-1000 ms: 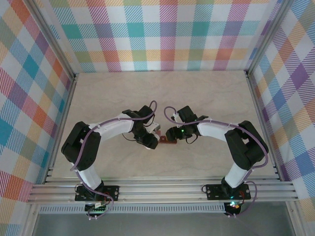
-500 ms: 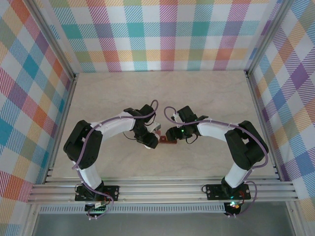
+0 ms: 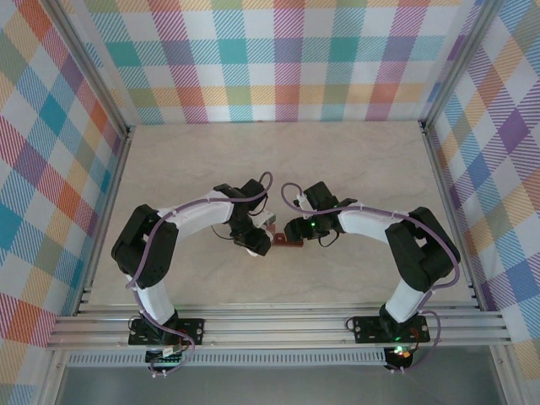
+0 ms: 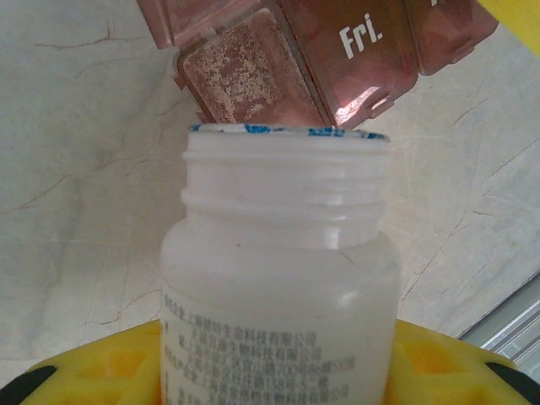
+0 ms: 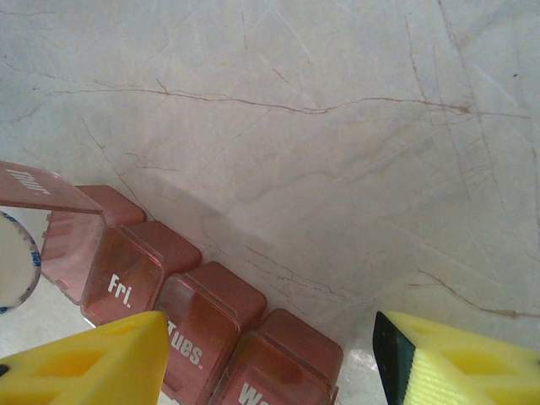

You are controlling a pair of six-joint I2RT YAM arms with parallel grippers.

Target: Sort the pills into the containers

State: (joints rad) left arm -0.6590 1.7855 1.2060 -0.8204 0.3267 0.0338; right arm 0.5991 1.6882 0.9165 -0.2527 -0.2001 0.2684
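I am gripping the white bottle [image 4: 278, 278] in my left gripper [image 4: 278, 375] by the open slot [image 4: 253, 76] of the pill box [image 5: 198, 316], needing a careful tip next; I cannot tell if my right gripper [image 5: 270, 359] is squeezing the box.

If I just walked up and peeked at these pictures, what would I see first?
A big white bottle with its cap off sits between yellow fingers, its mouth right by the red-brown pill box. One compartment of that box stands open beside the lid marked Fri. From above, the left arm and right arm meet mid-table inside bright checked walls.
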